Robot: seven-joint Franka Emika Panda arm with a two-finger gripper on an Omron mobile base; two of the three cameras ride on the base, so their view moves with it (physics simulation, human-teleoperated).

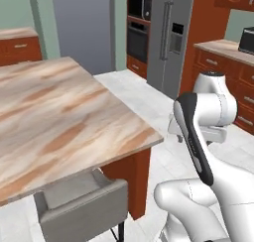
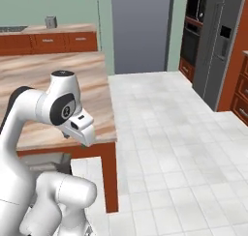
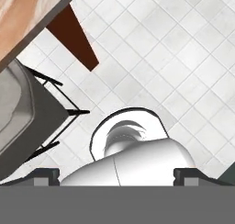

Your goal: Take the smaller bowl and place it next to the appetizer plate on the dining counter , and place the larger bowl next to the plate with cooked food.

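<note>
1. The dining counter (image 1: 59,112) lies to the left of the arm, its marble top bare across the part in view; its near corner juts toward the arm's elbow, with a gap between them.
2. A grey chair (image 1: 82,206) is tucked under that counter edge, below and left of the arm; in the hand view it sits at the left, beside the counter's wood leg (image 3: 73,37).
3. The gripper (image 3: 117,173) points down at the floor, its jaws spread wide with nothing between them.
4. White tiled floor (image 2: 169,133) opens out to the right of the arm, as far as the fridge (image 2: 218,46) and the oven (image 2: 191,34).
</note>
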